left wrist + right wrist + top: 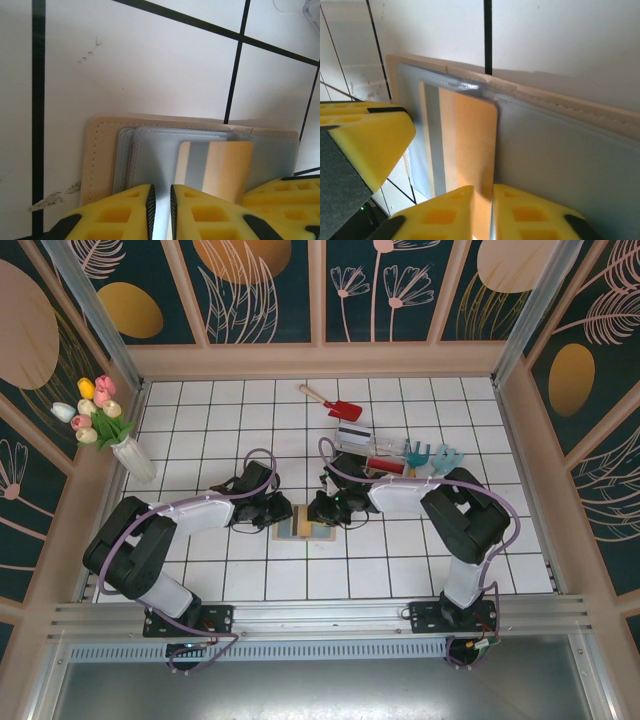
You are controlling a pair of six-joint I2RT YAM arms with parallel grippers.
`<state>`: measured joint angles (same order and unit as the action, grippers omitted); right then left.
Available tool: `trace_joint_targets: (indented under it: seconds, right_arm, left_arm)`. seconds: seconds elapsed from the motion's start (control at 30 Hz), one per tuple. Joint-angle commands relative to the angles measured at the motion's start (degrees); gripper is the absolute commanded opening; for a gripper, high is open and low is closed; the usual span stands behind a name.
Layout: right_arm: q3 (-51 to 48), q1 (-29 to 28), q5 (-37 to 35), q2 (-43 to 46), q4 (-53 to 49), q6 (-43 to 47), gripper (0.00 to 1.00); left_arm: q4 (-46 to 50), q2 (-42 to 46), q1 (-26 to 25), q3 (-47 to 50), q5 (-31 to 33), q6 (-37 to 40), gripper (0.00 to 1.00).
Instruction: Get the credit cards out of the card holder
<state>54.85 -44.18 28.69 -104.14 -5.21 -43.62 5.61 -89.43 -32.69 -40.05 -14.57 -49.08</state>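
Light: bright, even | shadow: soft band cast ahead of yellow foam fingertips (445, 215) | focus: fingertips blurred

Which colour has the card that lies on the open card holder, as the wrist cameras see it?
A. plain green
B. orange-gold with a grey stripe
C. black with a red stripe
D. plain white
B: the card on the grey-blue inside of the open card holder is orange-gold, with a grey stripe running along it.

top cam high behind, looks down on whole table (190, 410); both wrist cams close on card holder (102, 150) from opposite sides, shared by all
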Motion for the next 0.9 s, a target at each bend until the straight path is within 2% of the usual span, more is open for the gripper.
trace_joint_targets:
  seconds: [0.0,0.27,0.4,0.5,0.73,0.87]
  right_arm:
    - [1.34,0.15,1.46,-2.36,-1.95,0.85,0.25]
    - [2.32,0.42,3.88,-4.30,-1.26,1.85,0.27]
    - [3.07,0.49,4.15,-4.72,-1.90,2.78,0.16]
    - [2.44,0.92,1.82,-3.00,-3.58,3.23,0.10]
    - [-2.67,4.98,0.55,6.62,-8.01,9.99,0.04]
    - [-3.79,8.67,1.92,13.29,-11.81,17.03,0.00]
  left_arm:
    - [3.01,-1.55,-0.09,1.64,0.33,1.13,0.18]
    - [1.75,-1.43,-0.17,3.00,0.27,0.00,0.16]
    - [2.09,-1.47,-0.18,2.80,0.30,0.27,0.16]
    - [2.81,-0.91,-0.16,2.52,0.98,0.43,0.18]
    - [3.53,0.54,-0.18,1.32,1.91,0.67,0.30]
    - [-0.50,2.72,-0.05,0.19,-3.09,-0.23,0.42]
